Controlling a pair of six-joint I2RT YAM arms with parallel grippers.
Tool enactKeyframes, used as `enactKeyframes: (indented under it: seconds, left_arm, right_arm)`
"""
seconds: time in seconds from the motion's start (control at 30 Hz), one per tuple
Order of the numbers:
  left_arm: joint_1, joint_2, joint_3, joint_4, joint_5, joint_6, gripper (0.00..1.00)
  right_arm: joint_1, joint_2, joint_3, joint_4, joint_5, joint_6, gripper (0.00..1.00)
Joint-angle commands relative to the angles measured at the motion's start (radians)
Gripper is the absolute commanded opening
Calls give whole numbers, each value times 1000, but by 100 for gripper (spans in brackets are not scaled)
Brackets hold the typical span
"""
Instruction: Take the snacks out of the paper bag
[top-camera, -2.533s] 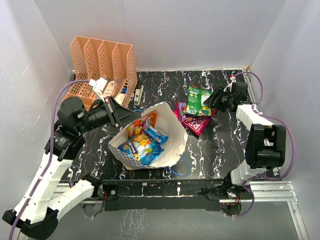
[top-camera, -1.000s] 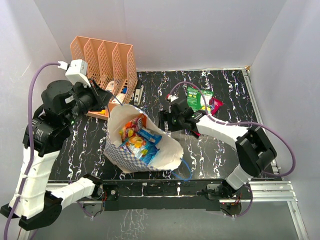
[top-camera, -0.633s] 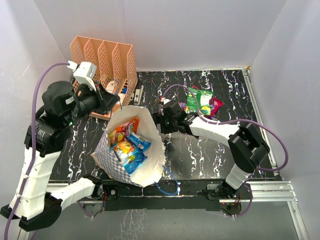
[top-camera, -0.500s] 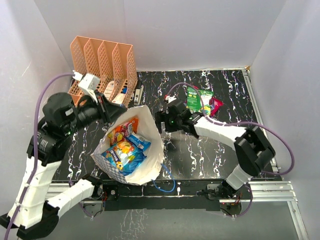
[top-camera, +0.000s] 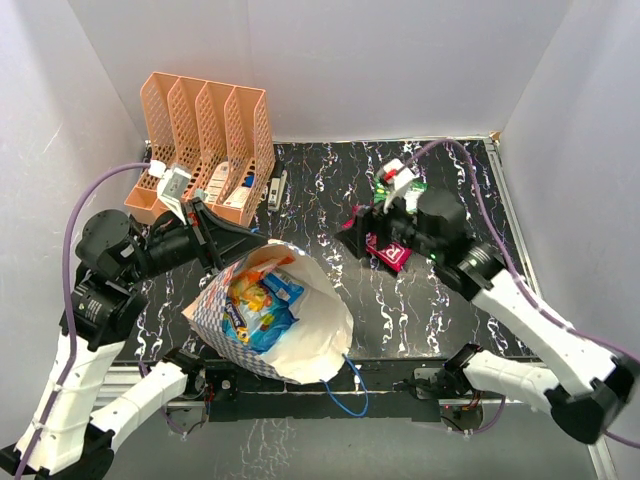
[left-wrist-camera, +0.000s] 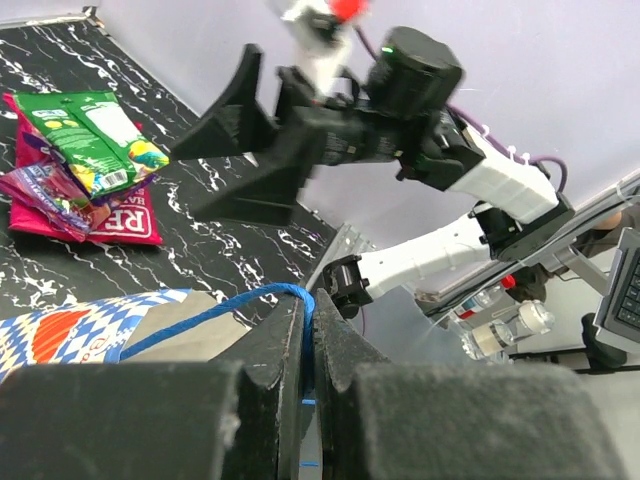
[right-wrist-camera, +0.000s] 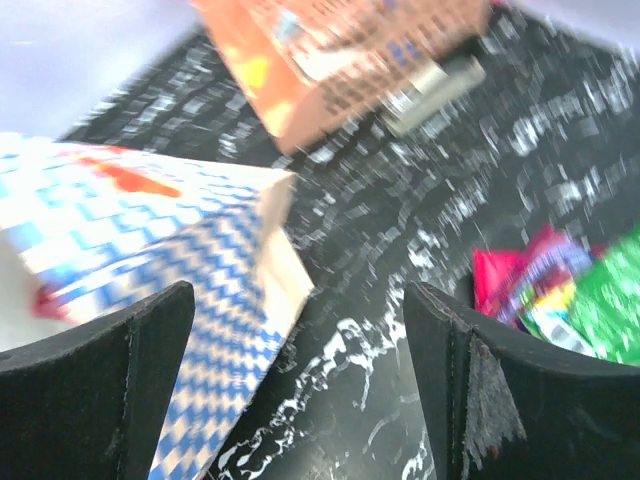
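Observation:
The blue-and-white paper bag (top-camera: 300, 335) stands tilted at the table's front left, mouth open. Several snacks (top-camera: 258, 305) lie inside it, orange and blue. My left gripper (top-camera: 260, 244) is at the bag's far rim, shut on its blue cord handle (left-wrist-camera: 210, 315). My right gripper (top-camera: 357, 240) is open and empty, raised right of the bag, apart from it. Right of it lie a magenta pouch (top-camera: 392, 254) and a green pouch (left-wrist-camera: 90, 140), the green one mostly hidden under the arm from above. The right wrist view shows the bag (right-wrist-camera: 130, 250) at left and the pouches (right-wrist-camera: 545, 290) at right.
A peach slotted file rack (top-camera: 205, 135) stands at the back left, with small items beside it. The bag's second cord handle (top-camera: 345, 385) hangs over the table's front edge. White walls close the left, back and right sides.
The bag has slid toward the front edge and tilted. My right arm has pulled away from the bag's right wall, rising over the pouches. The left gripper still holds the handle.

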Motion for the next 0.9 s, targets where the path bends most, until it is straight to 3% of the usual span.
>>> enactKeyframes:
  seconds: [0.0, 0.13, 0.2, 0.33, 0.43, 0.5, 0.87]
  left_arm:
    - [-2, 10, 20, 117, 60, -44, 0]
    - [-2, 13, 17, 110, 53, -38, 0]
    - [-2, 13, 20, 101, 50, -33, 0]
    - [-1, 16, 35, 78, 36, -17, 0]
    - [-2, 26, 44, 69, 28, -10, 0]
    - [-2, 33, 47, 67, 31, -10, 0]
    - [-2, 27, 53, 71, 42, -19, 0]
  right_arm:
    - [38, -157, -113, 251, -319, -214, 86]
    - [61, -267, -221, 370, -637, -390, 85]
    - [93, -277, -228, 326, -705, -518, 83]
    - [286, -191, -174, 204, -546, -696, 82]
    - [518, -95, -122, 158, -224, -851, 80]
    - [630, -24, -88, 130, -106, -947, 80]
    - [646, 301, -79, 339, 135, -1262, 76]
